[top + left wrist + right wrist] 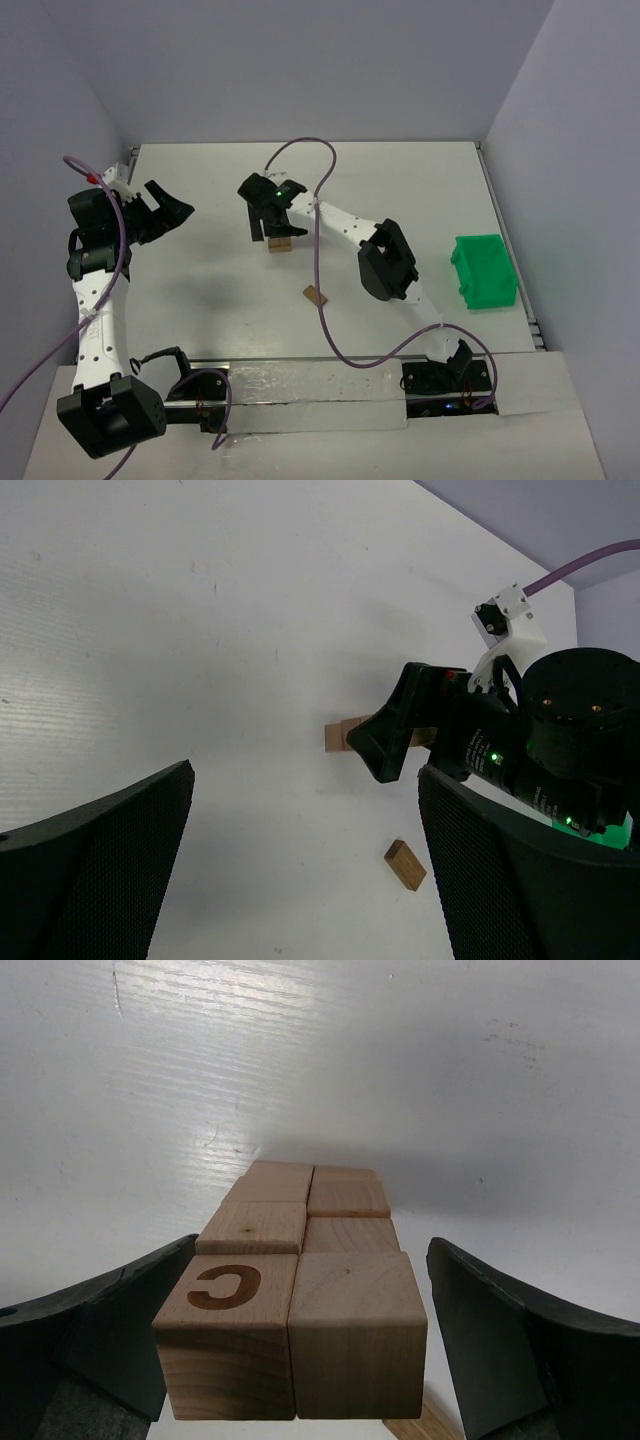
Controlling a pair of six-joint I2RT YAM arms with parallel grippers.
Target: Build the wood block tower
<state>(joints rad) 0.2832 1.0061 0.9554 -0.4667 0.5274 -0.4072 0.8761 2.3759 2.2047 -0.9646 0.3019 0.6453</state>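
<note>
The wood block tower (281,245) stands mid-table. In the right wrist view it is a stack (300,1230) two blocks wide, and its top left block bears a burnt "C" (226,1290). My right gripper (270,232) hangs over the stack's top. It is open, with one finger (100,1330) on each side of the top pair (310,1340). The left finger is close against the C block and the right finger stands slightly off. One loose wooden block (316,295) lies flat nearer me and also shows in the left wrist view (405,864). My left gripper (165,215) is open, empty and raised at the left.
A green plastic bin (484,270) stands at the right, beside the right arm's elbow (385,262). A purple cable (322,250) loops over the table between the tower and the near edge. The loose wooden block (420,1425) shows past the top blocks.
</note>
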